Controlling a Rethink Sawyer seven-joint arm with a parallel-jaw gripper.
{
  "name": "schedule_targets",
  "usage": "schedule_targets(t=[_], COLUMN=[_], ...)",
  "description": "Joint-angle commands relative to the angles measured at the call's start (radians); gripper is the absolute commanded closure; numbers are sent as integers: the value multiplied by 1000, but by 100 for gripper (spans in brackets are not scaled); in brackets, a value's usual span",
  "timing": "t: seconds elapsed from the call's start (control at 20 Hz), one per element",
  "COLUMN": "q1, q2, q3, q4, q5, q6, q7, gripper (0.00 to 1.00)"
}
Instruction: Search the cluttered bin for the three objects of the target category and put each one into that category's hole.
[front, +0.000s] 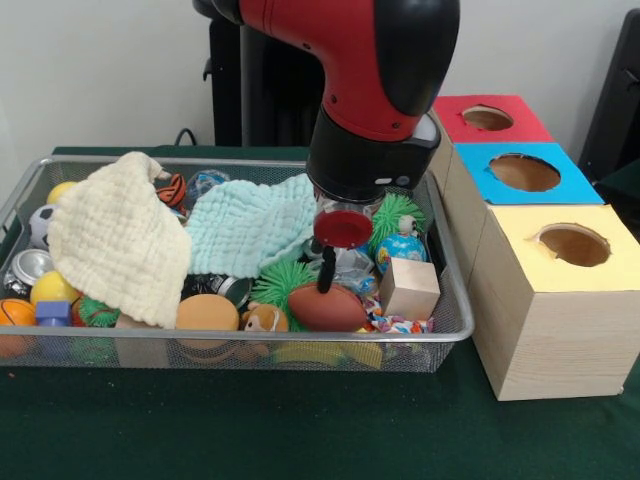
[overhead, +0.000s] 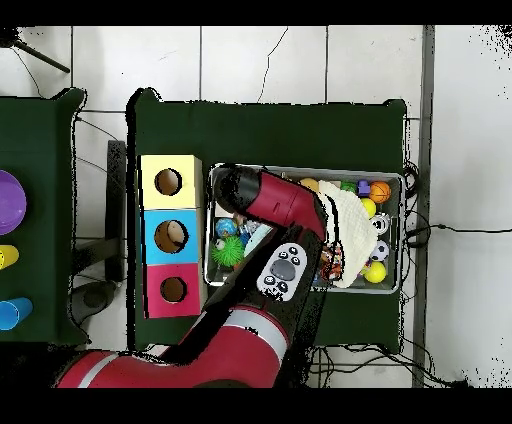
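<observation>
Your pincer hangs low inside the wire bin, just above the brown toy football near the front rim; a dark finger reaches down to the ball, but you cannot tell from either view whether the pincer is spread or pinching it. The football sits between a wooden cube and a small toy animal, with a green spiky ball behind it and a blue globe ball close by. A cream cloth and a pale blue cloth cover much of the rest, so other targets may lie hidden. This looks like the grasp step on a ball-type object. Next you need a firm hold, a straight lift clear of the mesh, then a carry to the boxes beside the bin: red box, blue box, yellow box. Which hole suits it, you cannot tell here.
</observation>
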Motion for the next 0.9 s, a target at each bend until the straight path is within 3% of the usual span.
schedule_targets(t=[0.05, 0.65, 0.9], q1=[-19, -37, -33], q2=[62, 63, 23], q3=[109, 122, 91], q4=[-10, -59, -113], q5=[-20, 36, 35], q6=[2, 62, 182], q7=[51, 118, 142], gripper=[0, 0, 0])
